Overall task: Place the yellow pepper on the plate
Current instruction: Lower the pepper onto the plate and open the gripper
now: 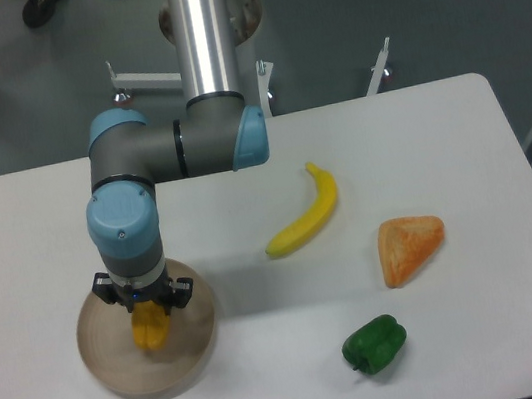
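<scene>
The yellow pepper (148, 331) is a small yellow-orange lump directly under my gripper (148, 319), over the middle of the round beige-tan plate (195, 357) at the front left of the table. The gripper points straight down and its fingers stand close on both sides of the pepper. The wrist hides the pepper's top and the fingertips, so I cannot tell whether the pepper rests on the plate or hangs just above it.
A long yellow banana (305, 216) lies at the table's middle. An orange triangular wedge (410, 246) lies to its right. A green bell pepper (374, 344) sits near the front edge. The arm's column (204, 32) rises at the back.
</scene>
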Robot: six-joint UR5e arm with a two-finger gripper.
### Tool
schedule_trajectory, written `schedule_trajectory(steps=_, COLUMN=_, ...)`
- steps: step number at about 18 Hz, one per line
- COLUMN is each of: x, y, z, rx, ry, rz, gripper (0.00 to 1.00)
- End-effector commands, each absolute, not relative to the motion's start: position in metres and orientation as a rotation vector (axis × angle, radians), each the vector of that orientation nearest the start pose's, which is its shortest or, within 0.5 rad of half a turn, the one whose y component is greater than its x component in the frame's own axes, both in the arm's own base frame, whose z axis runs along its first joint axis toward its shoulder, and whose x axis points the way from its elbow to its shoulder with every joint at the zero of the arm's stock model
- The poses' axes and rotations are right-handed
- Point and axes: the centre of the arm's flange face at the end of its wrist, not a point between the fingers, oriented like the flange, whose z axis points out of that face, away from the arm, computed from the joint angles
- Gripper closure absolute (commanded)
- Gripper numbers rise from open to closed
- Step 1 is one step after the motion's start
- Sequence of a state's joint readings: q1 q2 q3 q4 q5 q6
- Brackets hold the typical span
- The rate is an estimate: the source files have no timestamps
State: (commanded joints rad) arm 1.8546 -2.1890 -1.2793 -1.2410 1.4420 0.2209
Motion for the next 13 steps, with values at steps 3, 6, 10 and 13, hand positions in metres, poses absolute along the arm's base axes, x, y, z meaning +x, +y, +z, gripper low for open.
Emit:
schedule_trajectory(steps=3, x=-0.061, y=0.73, z=0.285, rx=-3.098, ry=-0.092, rz=-0.192, gripper=0.7)
schedule_trajectory(steps=6, x=-0.061, y=0.73, z=0.284, rx=-3.099, ry=-0.09, rz=-0.192, gripper=0.62)
schedule_trajectory(steps=10, x=-0.062, y=0.731, z=0.292, rx=-3.088, ry=-0.088, rz=-0.185, gripper=0.07)
schedule_trajectory(steps=13, x=-0.063, y=0.731, z=0.297, rx=-3.082, ry=-0.088, rz=-0.182, gripper=0.0)
